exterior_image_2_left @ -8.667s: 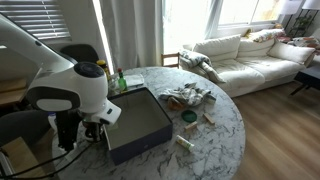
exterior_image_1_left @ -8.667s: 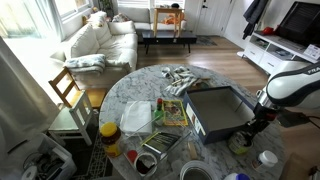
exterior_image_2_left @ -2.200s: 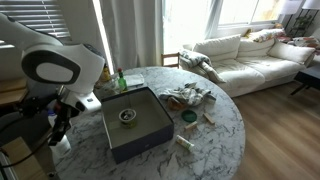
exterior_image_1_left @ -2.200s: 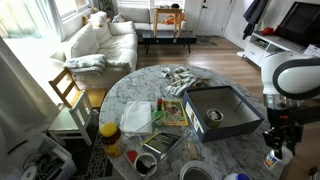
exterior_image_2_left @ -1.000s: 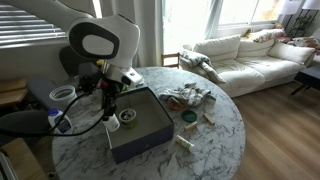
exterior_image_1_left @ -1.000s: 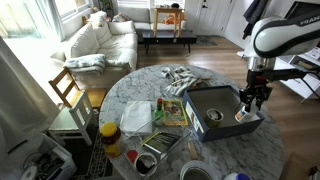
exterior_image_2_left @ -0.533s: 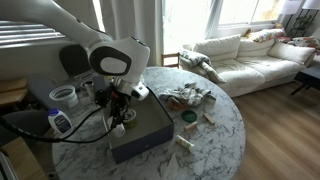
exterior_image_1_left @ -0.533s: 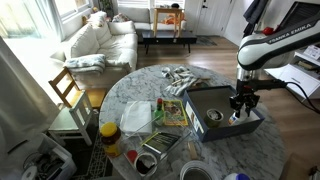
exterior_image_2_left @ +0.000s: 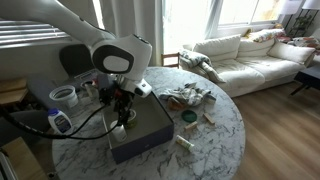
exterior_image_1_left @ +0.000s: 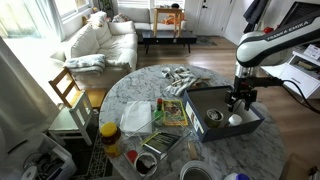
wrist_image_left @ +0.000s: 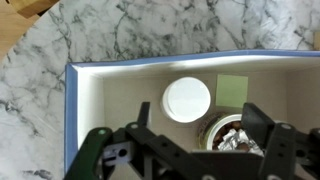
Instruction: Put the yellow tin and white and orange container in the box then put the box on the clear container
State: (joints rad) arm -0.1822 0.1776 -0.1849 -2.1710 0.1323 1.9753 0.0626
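Note:
The box lies open-topped on the round marble table. Inside it the yellow tin sits with its silvery top up. The white and orange container rests on the box floor right next to the tin. My gripper hangs just above both, open and holding nothing. Its dark fingers stand on either side of the white and orange container. A clear round container stands on the table beside the box.
A jar with a yellow lid, a magazine and a pile of small items share the table. A blue-capped bottle stands near the clear container. A wooden chair is beside the table.
The gripper came down over the box with the white and orange container, then opened and let it go on the box floor next to the tin.

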